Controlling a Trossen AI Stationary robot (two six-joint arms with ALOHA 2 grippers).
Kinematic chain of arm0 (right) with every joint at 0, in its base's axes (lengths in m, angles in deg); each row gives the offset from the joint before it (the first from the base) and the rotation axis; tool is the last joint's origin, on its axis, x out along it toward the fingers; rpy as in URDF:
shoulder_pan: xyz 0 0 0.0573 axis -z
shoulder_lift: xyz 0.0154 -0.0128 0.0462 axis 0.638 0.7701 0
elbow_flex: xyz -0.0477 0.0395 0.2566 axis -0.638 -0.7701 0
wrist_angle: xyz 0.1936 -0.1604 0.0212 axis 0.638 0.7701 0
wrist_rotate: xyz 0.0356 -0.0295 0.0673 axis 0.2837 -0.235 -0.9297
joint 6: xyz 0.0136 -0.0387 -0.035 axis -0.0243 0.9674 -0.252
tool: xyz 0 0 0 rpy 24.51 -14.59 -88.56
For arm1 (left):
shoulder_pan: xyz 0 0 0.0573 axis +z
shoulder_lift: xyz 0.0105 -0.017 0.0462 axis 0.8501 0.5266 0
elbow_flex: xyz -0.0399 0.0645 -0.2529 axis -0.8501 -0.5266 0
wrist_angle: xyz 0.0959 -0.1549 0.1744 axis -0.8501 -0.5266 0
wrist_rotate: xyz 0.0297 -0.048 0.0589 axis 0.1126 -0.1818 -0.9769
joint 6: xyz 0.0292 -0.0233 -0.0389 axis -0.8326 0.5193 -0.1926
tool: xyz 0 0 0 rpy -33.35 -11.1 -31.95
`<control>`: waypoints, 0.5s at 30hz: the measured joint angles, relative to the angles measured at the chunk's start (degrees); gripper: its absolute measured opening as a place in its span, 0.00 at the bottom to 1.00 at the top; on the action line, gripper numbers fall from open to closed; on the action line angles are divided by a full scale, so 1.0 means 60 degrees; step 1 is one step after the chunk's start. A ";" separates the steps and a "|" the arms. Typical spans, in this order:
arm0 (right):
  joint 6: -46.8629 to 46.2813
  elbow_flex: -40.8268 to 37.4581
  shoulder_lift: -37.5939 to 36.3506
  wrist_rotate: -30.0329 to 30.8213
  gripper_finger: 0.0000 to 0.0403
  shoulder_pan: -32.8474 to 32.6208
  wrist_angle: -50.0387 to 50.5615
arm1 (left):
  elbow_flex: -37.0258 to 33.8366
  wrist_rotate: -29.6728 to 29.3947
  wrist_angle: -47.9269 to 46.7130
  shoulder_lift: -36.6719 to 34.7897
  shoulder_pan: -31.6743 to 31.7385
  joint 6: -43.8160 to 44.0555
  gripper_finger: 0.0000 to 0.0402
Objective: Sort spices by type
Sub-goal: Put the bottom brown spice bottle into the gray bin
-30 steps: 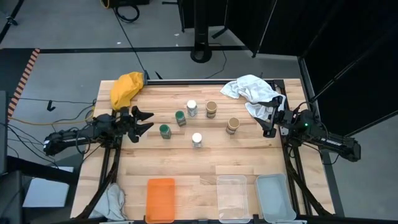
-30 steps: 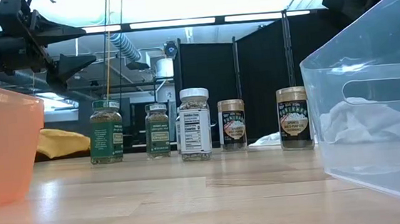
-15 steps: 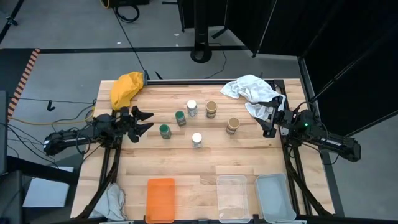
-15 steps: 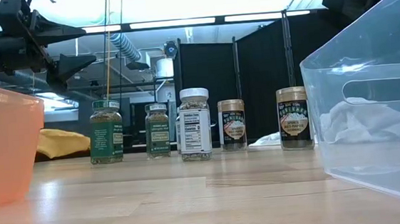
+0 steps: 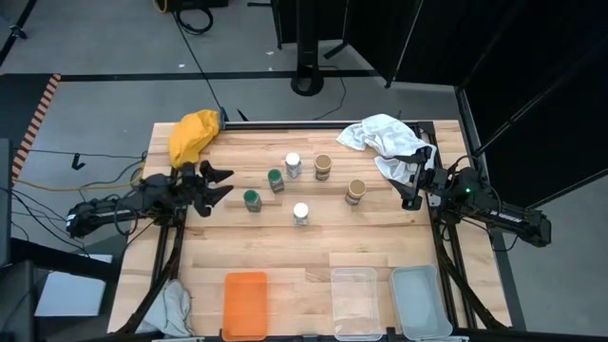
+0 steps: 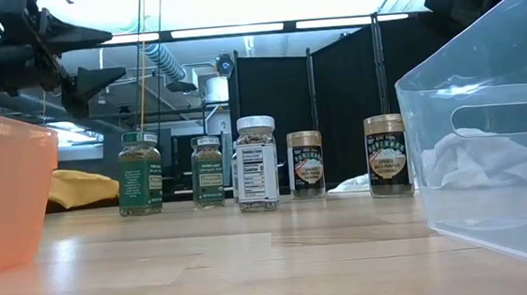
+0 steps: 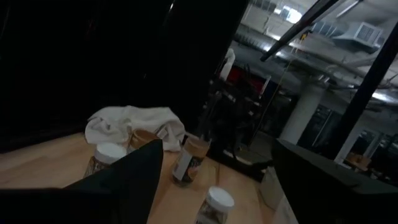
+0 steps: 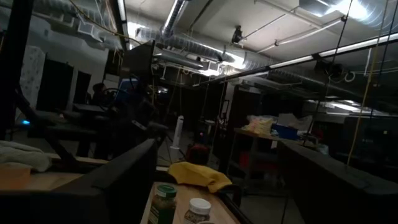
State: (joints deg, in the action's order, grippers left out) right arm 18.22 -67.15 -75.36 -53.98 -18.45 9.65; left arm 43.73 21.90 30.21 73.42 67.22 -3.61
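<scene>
Six spice jars stand upright on their bases mid-table. The green-lidded ones (image 5: 251,199) (image 5: 275,180) are nearest my left gripper. The white-lidded ones (image 5: 293,164) (image 5: 301,213) stand in the middle. The tan-lidded ones (image 5: 323,167) (image 5: 355,191) are toward the right. In the low view the jars (image 6: 257,164) form a row. My left gripper (image 5: 228,183) is open and hovers above the table, just left of the green-lidded jars, also seen high in the low view (image 6: 115,54). My right gripper (image 5: 407,186) is open at the table's right edge, beside the white cloth.
An orange tray (image 5: 246,304), a clear tray (image 5: 354,302) and a grey tray (image 5: 416,299) sit along the near edge. A yellow cloth (image 5: 193,135) lies at the far left corner, a white cloth (image 5: 388,141) at the far right. Bare wood lies between the jars and the trays.
My left gripper has risen a little, staying open. The jars have kept their places.
</scene>
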 joint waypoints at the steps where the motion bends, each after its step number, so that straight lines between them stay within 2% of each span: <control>1: 0.0000 0.0000 0.0000 0.0000 0.84 0.0000 0.0000 | -0.0002 -0.0003 0.0185 0.0004 -0.0002 -0.0001 0.76; 9: 0.0000 0.0000 0.0000 0.0000 0.84 0.0000 0.0004 | -0.0003 0.0226 0.1521 0.0000 -0.0002 0.0095 0.76; 12: 0.0000 0.0000 -0.0002 -0.0002 0.84 0.0000 0.0004 | -0.0003 -0.0247 0.1671 0.0002 -0.0004 0.0313 0.76; 15: 0.0000 0.0000 -0.0001 -0.0003 0.84 0.0000 0.0000 | -0.0003 -0.1231 0.1781 0.0004 -0.0004 0.1359 0.76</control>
State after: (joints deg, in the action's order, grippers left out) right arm 18.22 -67.15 -75.37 -54.00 -18.45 9.65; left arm 43.72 14.52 40.89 73.45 67.20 4.55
